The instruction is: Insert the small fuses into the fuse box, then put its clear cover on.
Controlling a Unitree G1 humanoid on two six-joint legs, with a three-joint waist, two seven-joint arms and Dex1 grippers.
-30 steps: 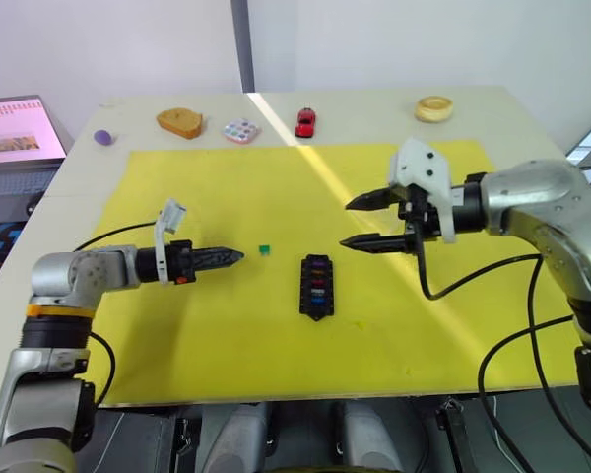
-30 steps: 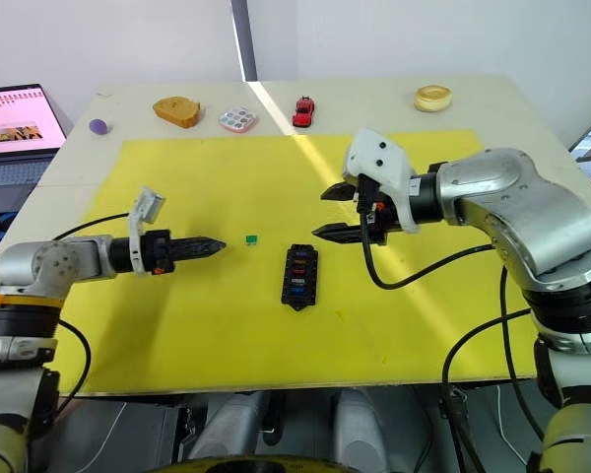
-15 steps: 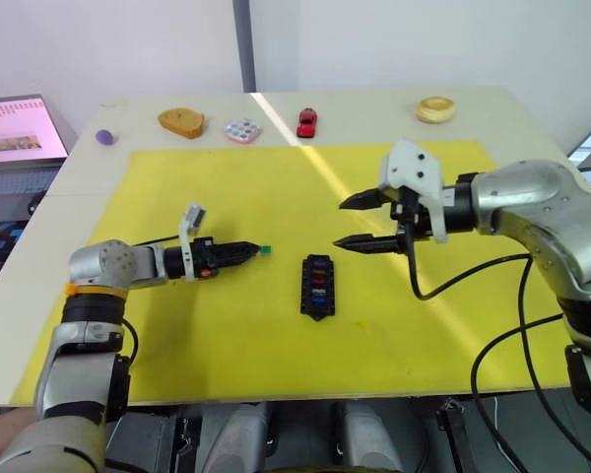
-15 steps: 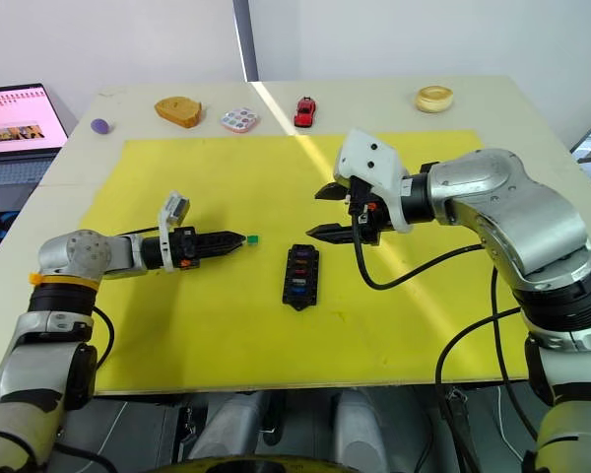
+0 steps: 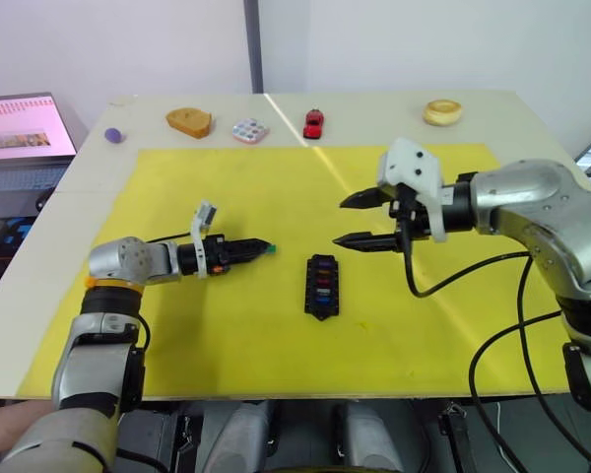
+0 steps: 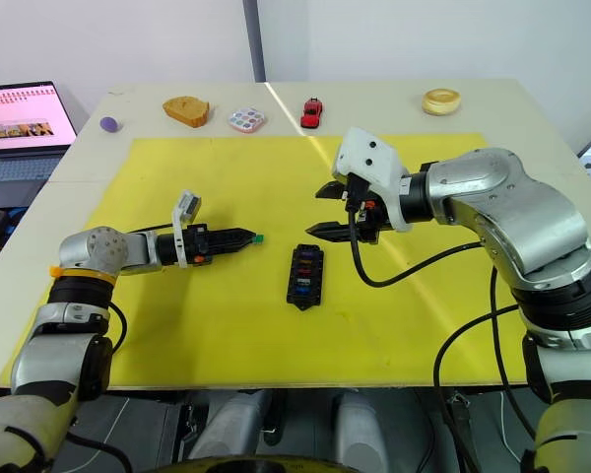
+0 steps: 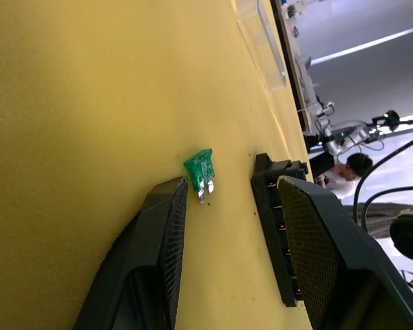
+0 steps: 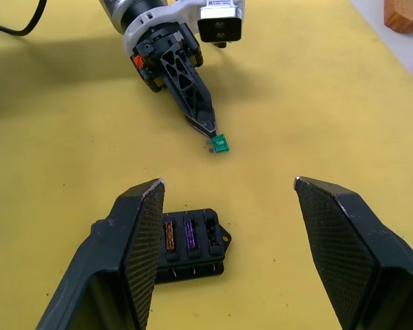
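**Left gripper at the green fuse; right gripper open above the fuse box**

Left gripper [image 6: 248,236]: jaws parted to a moderate gap in the left wrist view, holding nothing. One finger [image 7: 166,220] has its tip at the green fuse [image 7: 200,170], touching or just short of it; I cannot tell which. The other finger stands apart, on the side of the fuse box [image 7: 277,227]. The fuse lies flat on the yellow mat [image 5: 227,325], just past the fingertips rather than between them. In the right wrist view the same gripper tapers to a point right at the fuse.

Right gripper [image 6: 320,210]: jaws wide, holding nothing, touching nothing. It hovers above the mat, near the far end of the fuse box, which lies between its fingers in the right wrist view, lower down.

Fuse box lies on the mat midway between the two arms, with coloured fuses [image 8: 180,235] already seated in some slots; orange and purple ones are legible.

Clear cover [image 7: 261,42]: lies flat on the mat, well apart from the green fuse.
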